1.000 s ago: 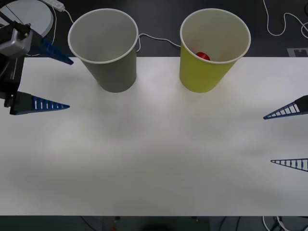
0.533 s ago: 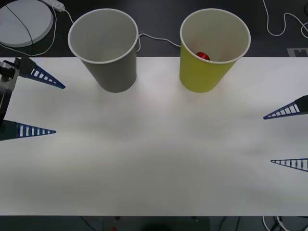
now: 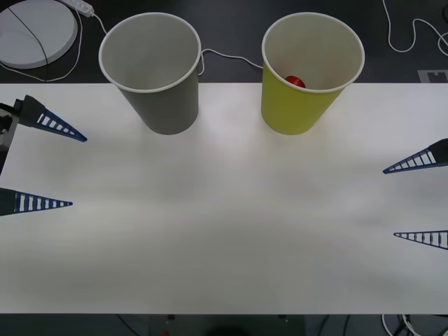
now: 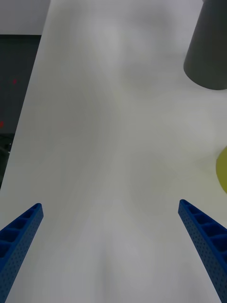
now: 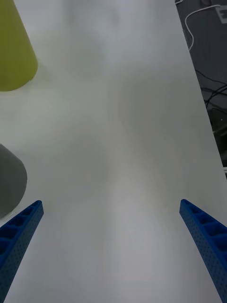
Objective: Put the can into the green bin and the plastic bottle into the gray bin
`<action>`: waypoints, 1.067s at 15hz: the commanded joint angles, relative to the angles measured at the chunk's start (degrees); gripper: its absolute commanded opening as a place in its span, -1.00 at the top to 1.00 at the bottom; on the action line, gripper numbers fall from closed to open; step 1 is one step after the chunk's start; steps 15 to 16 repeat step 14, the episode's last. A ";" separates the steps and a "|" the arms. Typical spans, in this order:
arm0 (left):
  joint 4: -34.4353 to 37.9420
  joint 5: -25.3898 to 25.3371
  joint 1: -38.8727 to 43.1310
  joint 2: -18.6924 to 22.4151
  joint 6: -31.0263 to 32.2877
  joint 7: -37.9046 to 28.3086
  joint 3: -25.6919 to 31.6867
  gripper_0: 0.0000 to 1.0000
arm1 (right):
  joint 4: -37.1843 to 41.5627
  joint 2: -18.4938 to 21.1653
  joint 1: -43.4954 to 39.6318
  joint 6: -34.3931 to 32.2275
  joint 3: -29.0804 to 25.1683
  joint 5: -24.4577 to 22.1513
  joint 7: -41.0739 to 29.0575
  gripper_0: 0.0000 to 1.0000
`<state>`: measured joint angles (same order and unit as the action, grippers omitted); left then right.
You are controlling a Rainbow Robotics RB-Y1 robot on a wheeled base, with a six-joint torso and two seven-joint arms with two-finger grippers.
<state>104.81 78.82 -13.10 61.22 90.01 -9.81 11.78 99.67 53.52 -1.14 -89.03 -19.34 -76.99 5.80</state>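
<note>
The gray bin [image 3: 168,108] stands at the back left of the white table, and nothing shows inside it from here. To its right stands the green bin [image 3: 294,112], with the red can [image 3: 295,82] lying inside. The plastic bottle is out of view. My left gripper [image 3: 78,171] hovers open at the table's left edge, nothing between its fingers. My right gripper [image 3: 389,203] is open and holds nothing at the right edge. The left wrist view looks past the left gripper [image 5: 111,202] to the green bin [image 5: 14,52] and gray bin [image 5: 10,180]. The right wrist view has the right gripper [image 4: 110,203], gray bin [image 4: 208,47] and green bin [image 4: 223,170].
The white table [image 3: 224,231] stretches wide between the two arms. A round white disc [image 3: 35,31] and a white cable [image 3: 224,56] lie on the dark floor behind the table. More cable [image 3: 413,35] lies at the back right.
My left gripper has drawn back from beside the gray bin toward the table's left edge and nearer to me, staying open. The right gripper, the bins and the can have not moved.
</note>
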 commanded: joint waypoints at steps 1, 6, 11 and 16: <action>-1.10 0.20 0.89 -0.40 -0.01 0.75 -0.09 -1.00 | 0.00 0.00 0.00 0.00 0.00 0.00 0.00 -1.00; -1.10 0.11 4.05 -1.10 -0.97 1.63 0.00 -1.00 | 0.00 0.00 0.00 0.00 0.00 0.00 0.00 -1.00; -1.10 1.16 4.14 -1.63 -0.97 1.90 0.08 -1.00 | 0.00 0.00 0.00 0.00 0.00 0.00 0.00 -1.00; -1.10 1.16 4.14 -1.63 -0.97 1.90 0.08 -1.00 | 0.00 0.00 0.00 0.00 0.00 0.00 0.00 -1.00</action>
